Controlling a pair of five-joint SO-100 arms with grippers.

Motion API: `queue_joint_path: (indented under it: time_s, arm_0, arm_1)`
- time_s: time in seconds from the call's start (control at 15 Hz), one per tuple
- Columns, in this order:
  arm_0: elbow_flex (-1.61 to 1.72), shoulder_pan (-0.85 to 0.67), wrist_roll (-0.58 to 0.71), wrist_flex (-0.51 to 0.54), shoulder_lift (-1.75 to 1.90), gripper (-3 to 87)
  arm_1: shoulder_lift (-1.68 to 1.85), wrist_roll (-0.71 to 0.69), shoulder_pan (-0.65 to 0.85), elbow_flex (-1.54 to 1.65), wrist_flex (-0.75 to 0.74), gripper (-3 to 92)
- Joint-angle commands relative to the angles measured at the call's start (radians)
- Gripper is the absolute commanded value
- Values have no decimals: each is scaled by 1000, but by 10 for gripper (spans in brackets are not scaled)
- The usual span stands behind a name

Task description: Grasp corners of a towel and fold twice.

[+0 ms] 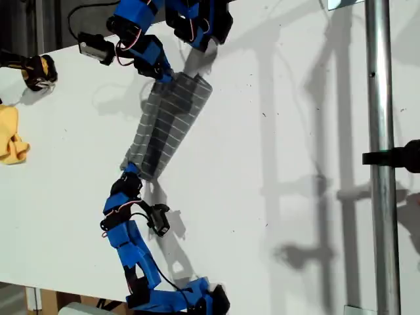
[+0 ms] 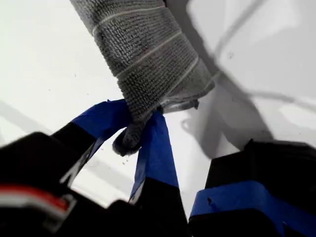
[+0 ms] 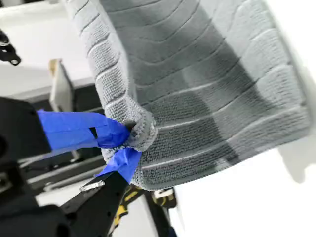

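The grey striped towel [image 1: 167, 121] is stretched slantwise over the white table [image 1: 282, 197] between my two grippers, folded lengthwise into a band. My first gripper [image 1: 131, 172] is shut on its narrow end, nearer the exterior view's bottom. In the first wrist view the blue fingertips [image 2: 155, 143] of the first gripper [image 2: 136, 128] pinch a bunched corner [image 2: 126, 140] of the towel [image 2: 148, 54]. My second gripper [image 1: 164, 73] is shut on the wider end near the exterior view's top. The second wrist view shows the second gripper [image 3: 126, 145] clamping a rolled corner [image 3: 140, 131] of the towel [image 3: 207, 89].
A small yellow cloth [image 1: 10, 134] lies at the exterior view's left edge, with a yellow-and-black object [image 1: 38, 71] above it. A metal pole [image 1: 380, 157] with a black clamp [image 1: 397, 157] runs level over the table on the exterior view's right and casts shadows across it.
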Motion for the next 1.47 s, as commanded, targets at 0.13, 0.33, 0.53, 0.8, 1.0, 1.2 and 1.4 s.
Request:
queue_joint_path:
  time_s: [0.13, 0.33, 0.53, 0.8, 1.0, 1.2, 1.4]
  arm_0:
    - [-61, -25, -40, 192, 0, -27]
    - [-87, -23, -67, 296, -38, -27]
    - [-127, -38, -101, 311, -101, -27]
    - [-167, -64, -156, 360, -160, -26]
    - [-167, -95, -212, 383, -198, -26]
    - [-183, -126, -259, 425, -222, -26]
    - [-184, -130, -239, 445, -210, 73]
  arm_1:
    - [5, 170, -198, 57, -26, -2]
    - [-14, 291, -330, 141, -69, -2]
    - [-11, 377, -414, 256, -152, -2]
    - [-21, 433, -488, 354, -267, -2]
    - [-98, 433, -520, 408, -408, -2]
    - [-144, 423, -511, 410, -474, 5]
    - [-49, 420, -486, 383, -393, 206]
